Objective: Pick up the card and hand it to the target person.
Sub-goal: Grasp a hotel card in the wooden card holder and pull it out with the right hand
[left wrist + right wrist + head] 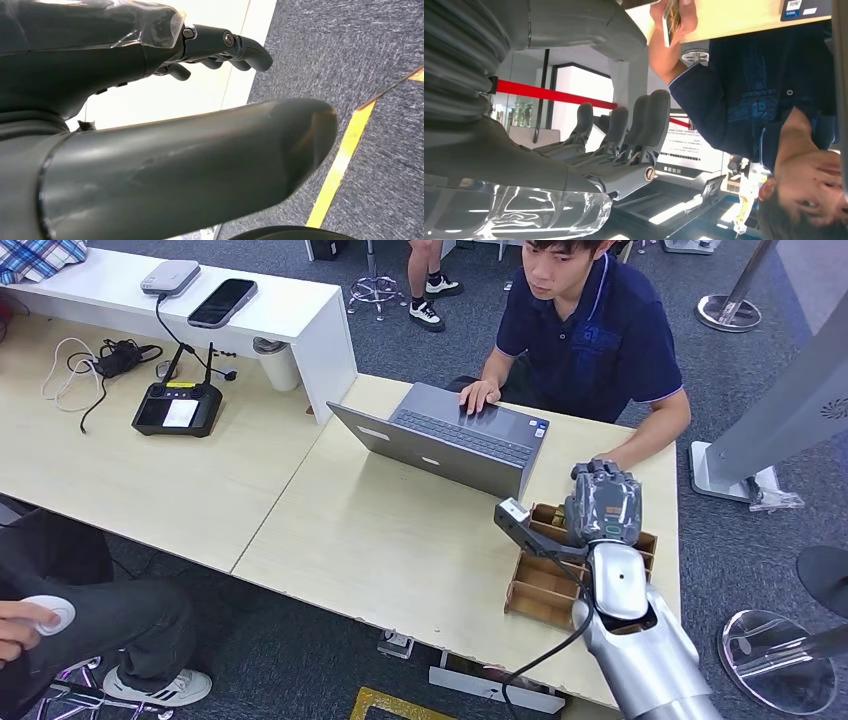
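Cardboard divider box (540, 590) sits on the right end of the desk (400, 540). The right robot hand (604, 502) is up in the air just over it, right next to the person in the navy polo (590, 330).

In the wrist cam that robot hand (614, 150) has its fingers bent sharply at the middle joints, nothing in it. The card (670, 20), seen edge-on (pretty sure that's it, tbh), is pinched in the person's hand (686, 15) at the desk edge. So imo the handover is basically done.

What could go wrong now:
- The arm hangs v. close to the person's forearm, so a fast or wide pull-back could clip them.
- Dropping straight down would put the fingers into the box dividers, and prob shove the box off the edge since it's near the corner.
- Swinging inward, the laptop (450, 435) lid is near enough to get knocked.

The left robot hand (125, 55) hangs beside the desk over the carpet, fingers loosely bent, thumb well apart, holding nothing. No risk there afaict.
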{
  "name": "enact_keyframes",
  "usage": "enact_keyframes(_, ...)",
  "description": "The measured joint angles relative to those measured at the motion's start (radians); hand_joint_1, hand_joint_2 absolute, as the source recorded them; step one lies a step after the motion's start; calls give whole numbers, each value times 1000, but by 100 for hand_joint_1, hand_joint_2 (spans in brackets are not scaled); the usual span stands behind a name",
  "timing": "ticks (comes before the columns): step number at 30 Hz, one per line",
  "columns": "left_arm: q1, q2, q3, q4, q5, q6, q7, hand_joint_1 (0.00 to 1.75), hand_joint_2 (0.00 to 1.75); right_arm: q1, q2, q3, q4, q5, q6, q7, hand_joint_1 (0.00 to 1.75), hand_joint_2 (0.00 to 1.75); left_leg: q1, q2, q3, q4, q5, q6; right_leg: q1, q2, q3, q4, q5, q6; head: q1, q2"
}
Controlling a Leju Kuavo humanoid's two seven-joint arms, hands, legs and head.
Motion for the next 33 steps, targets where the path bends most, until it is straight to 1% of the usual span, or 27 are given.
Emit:
enact_keyframes(5, 0, 0, 0, 1, 4, 1, -1, 0, 0, 3, 0, 0, 13, 1, 2, -4, 102, 175, 0, 0, 0, 0, 0, 0, 0, 0, 0, 0, 0, 0, 0, 0)
enact_keyframes(21, -3, -9, 0, 24, 15, 1, -6, 0, 0, 6, 0, 1, 72, -5, -9, 4, 93, 175, 0, 0, 0, 0, 0, 0, 0, 0, 0, 0, 0, 0, 0, 0)
enact_keyframes(25, -4, -9, 0, 27, 13, 2, -16, 0, 0, 7, 0, 1, 84, -11, -16, 4, 103, 175, 0, 0, 0, 0, 0, 0, 0, 0, 0, 0, 0, 0, 0, 0)
enact_keyframes(28, -4, -10, 0, 28, 13, 2, -12, 0, 0, 11, 0, 1, 89, -19, -20, 4, 107, 175, 0, 0, 0, 0, 0, 0, 0, 0, 0, 0, 0, 0, 0, 0)
enact_keyframes(33, -5, -11, 0, 31, 11, 2, -3, 0, 0, 20, 0, 2, 89, -22, -19, 2, 129, 175, 0, 0, 0, 0, 0, 0, 0, 0, 0, 0, 0, 0, 0, 0)
